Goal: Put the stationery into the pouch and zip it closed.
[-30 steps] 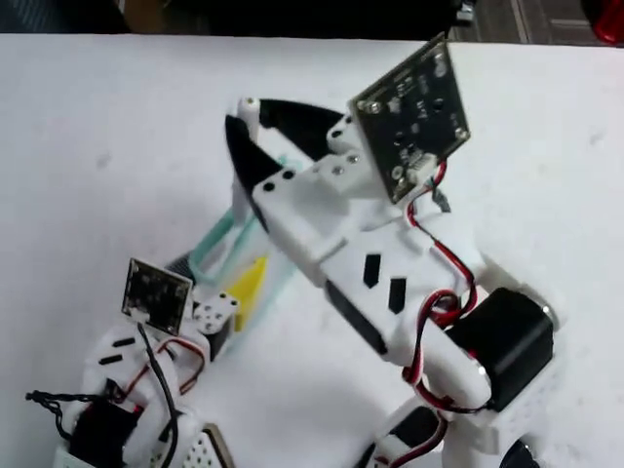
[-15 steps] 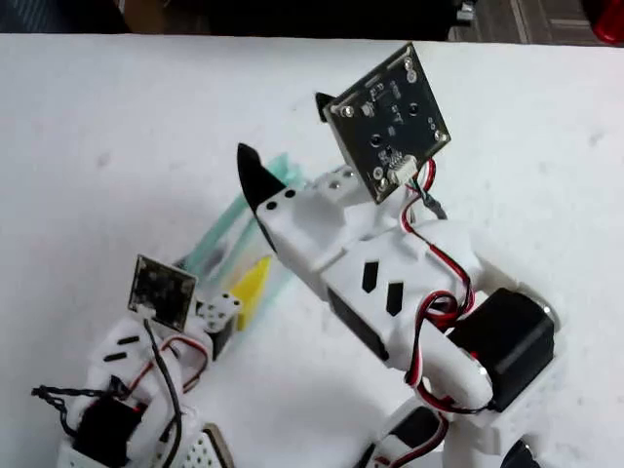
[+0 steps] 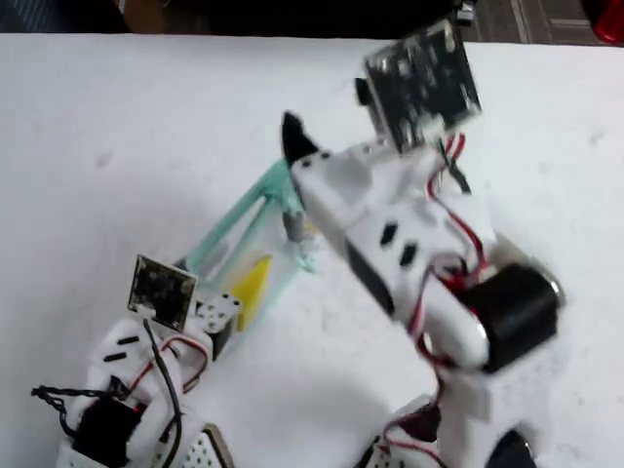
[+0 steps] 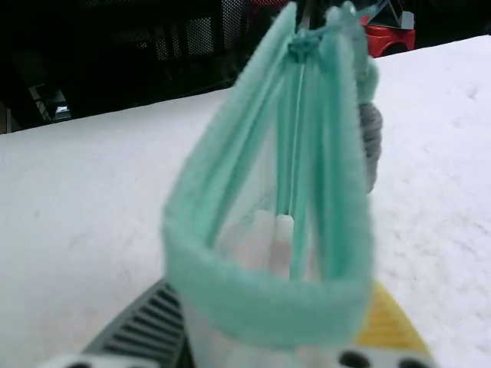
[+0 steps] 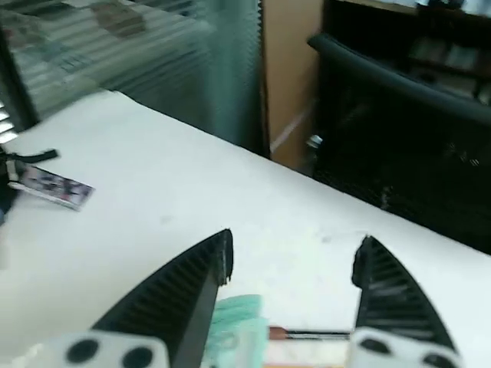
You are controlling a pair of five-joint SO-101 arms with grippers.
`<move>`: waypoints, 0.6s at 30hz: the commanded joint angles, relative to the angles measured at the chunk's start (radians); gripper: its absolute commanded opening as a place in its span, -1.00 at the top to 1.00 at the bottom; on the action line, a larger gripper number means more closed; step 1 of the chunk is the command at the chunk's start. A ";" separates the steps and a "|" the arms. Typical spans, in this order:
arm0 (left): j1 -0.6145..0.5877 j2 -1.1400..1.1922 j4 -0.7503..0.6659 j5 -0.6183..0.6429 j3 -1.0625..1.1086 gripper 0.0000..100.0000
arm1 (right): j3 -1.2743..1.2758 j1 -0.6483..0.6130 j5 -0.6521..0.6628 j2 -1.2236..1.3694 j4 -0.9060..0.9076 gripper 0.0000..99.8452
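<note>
While my left pincer [image 3: 226,314] grips the near end of the pouch [image 3: 244,229], my right pincer [image 5: 295,241] hangs open over its far end.
Pouch: clear with teal edging, held up slantwise above the white table [image 3: 117,146], mouth gaping on the left wrist view. Yellow item [image 3: 252,283] is one jaw of my left pincer. Grey pen-like piece [image 3: 291,222] at the far end. Right jaws spread wide, touching nothing, the teal edge low between them.
</note>
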 commanded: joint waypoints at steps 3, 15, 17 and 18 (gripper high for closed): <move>0.005 -0.001 -0.023 0.011 -0.014 0.62 | -0.029 0.183 -0.018 0.170 -0.030 0.53; -0.137 -0.001 -0.061 0.018 -0.018 0.94 | -0.038 0.288 -0.241 0.722 -0.170 0.53; -0.137 -0.001 -0.061 0.018 -0.018 0.94 | -0.038 0.277 -0.241 0.797 -0.217 0.53; -0.133 -0.001 -0.061 0.018 -0.018 0.94 | -0.038 0.274 -0.241 0.831 -0.243 0.53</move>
